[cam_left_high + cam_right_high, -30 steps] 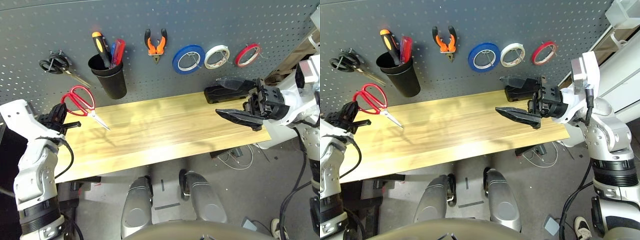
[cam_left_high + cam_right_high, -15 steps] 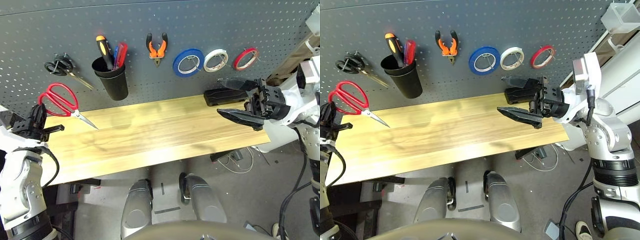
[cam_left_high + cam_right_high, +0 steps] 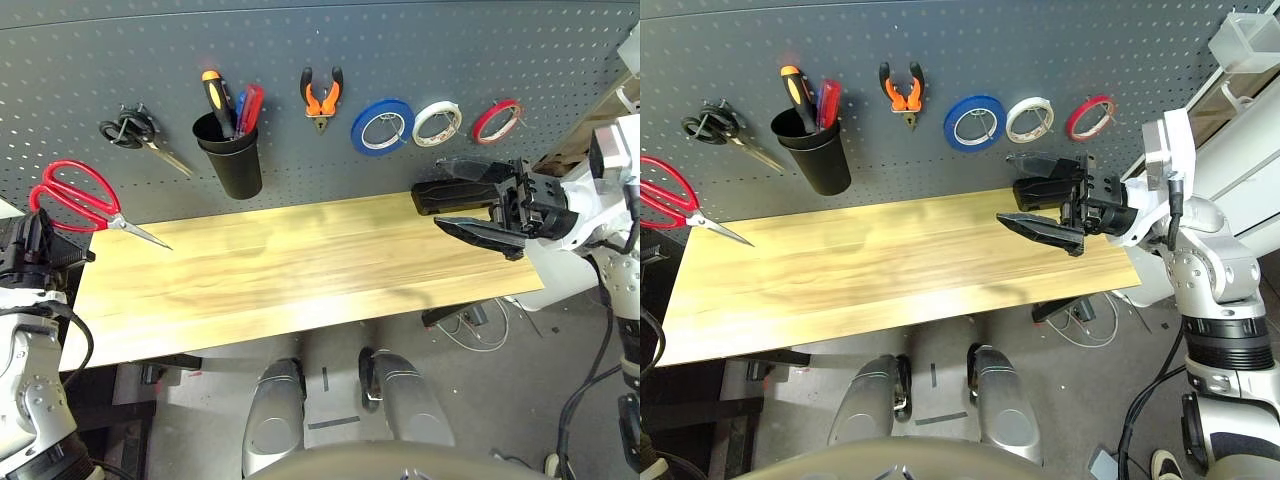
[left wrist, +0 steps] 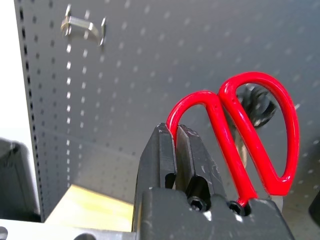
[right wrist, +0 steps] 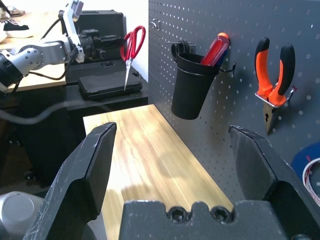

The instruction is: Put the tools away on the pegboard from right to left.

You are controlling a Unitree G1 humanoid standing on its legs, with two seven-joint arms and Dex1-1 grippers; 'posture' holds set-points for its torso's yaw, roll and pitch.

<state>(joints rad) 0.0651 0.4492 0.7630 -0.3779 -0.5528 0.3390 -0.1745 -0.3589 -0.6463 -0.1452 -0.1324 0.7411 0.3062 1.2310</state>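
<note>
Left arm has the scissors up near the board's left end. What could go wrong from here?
1. The left gripper pinches the red scissors by one handle loop only, so they could pivot or slip while being hung.
2. The blades point out over the table, free to swing.
3. The free hook is small, so the loop could miss it.

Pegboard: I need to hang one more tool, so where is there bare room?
The pegboard is bare at its far left, beyond the black scissors, where an empty hook hangs. From the black cup to the red tape ring it is crowded.
</note>
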